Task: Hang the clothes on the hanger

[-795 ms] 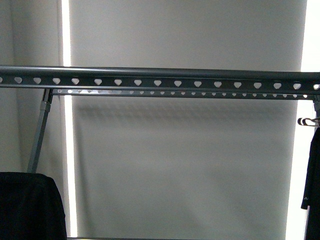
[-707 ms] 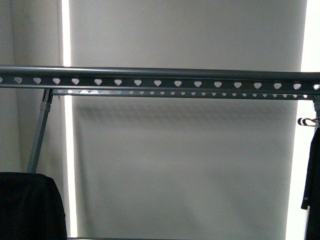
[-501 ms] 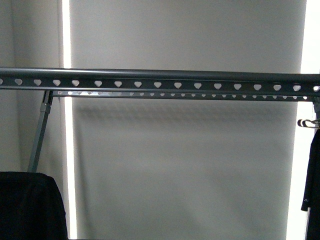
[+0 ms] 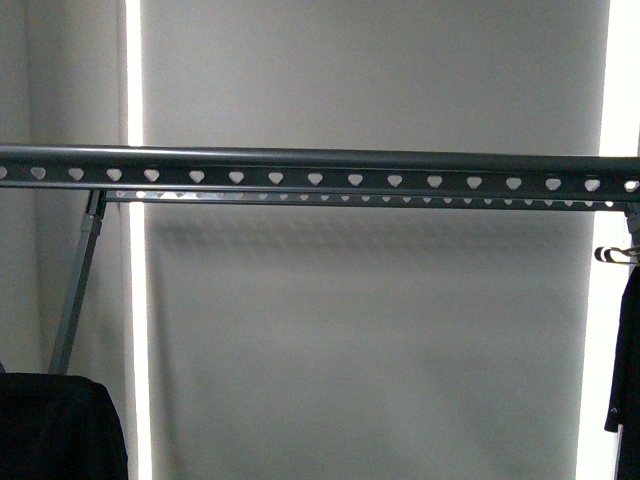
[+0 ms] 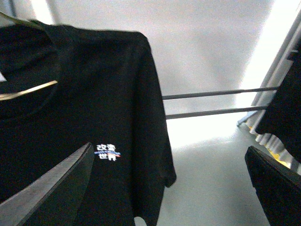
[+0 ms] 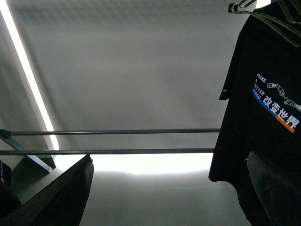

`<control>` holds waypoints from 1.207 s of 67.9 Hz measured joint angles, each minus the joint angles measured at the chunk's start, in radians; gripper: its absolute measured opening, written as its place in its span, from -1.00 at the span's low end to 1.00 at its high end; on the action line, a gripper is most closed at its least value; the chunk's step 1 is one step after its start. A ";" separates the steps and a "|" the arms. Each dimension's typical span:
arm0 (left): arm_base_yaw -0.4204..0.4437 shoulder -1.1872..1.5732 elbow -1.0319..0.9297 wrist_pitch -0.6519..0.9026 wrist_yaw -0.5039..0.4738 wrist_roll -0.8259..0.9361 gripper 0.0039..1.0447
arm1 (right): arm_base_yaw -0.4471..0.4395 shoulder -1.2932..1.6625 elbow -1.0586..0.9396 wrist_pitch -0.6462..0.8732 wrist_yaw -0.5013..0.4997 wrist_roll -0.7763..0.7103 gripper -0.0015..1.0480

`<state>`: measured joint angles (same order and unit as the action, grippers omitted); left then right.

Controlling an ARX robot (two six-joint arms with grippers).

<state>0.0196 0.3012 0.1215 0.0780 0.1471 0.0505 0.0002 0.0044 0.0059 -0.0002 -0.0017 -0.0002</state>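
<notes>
The long dark-grey metal rack rail with heart-shaped holes spans the far scene with its middle bare, so the hanging looks undone. The black short-sleeved T-shirt with white Chinese characters sits low at near left, well below it, draped flat on a thin pale wire hanger. Left tool and right tool are both spread, gripping nothing

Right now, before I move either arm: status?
Both open, empty: left gripper, right gripper. Printed T-shirt on a wire hanger, not gripped; second black shirt in left wrist view. Middle of the rail bare.
</notes>
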 joint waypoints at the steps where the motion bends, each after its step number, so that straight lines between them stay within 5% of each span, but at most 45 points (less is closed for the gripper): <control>1: -0.006 0.039 0.020 0.018 -0.031 -0.008 0.88 | 0.000 0.000 0.000 0.000 0.000 0.000 0.85; 9: -0.067 0.365 0.212 0.084 -0.299 -0.143 0.88 | 0.000 0.000 0.000 0.000 0.000 0.000 0.85; 14: -0.078 0.476 0.284 0.071 -0.371 -0.201 0.88 | 0.000 0.000 0.000 0.000 0.000 0.000 0.85; 35: -0.100 0.882 0.607 -0.259 -0.747 -0.655 0.88 | 0.000 0.000 0.000 0.000 0.000 0.000 0.85; 51: -0.204 0.995 0.780 -0.343 -0.809 -0.938 0.88 | 0.000 0.000 0.000 0.000 0.000 0.000 0.85; 65: -0.296 1.027 0.887 -0.400 -0.866 -1.017 0.88 | 0.000 0.000 0.000 0.000 0.000 0.000 0.85; 82: -0.285 1.168 1.032 -0.509 -0.906 -1.106 0.88 | 0.000 0.000 0.000 0.000 0.000 0.000 0.85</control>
<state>-0.2649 1.4689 1.1534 -0.4313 -0.7593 -1.0550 0.0002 0.0044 0.0059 -0.0002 -0.0017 -0.0006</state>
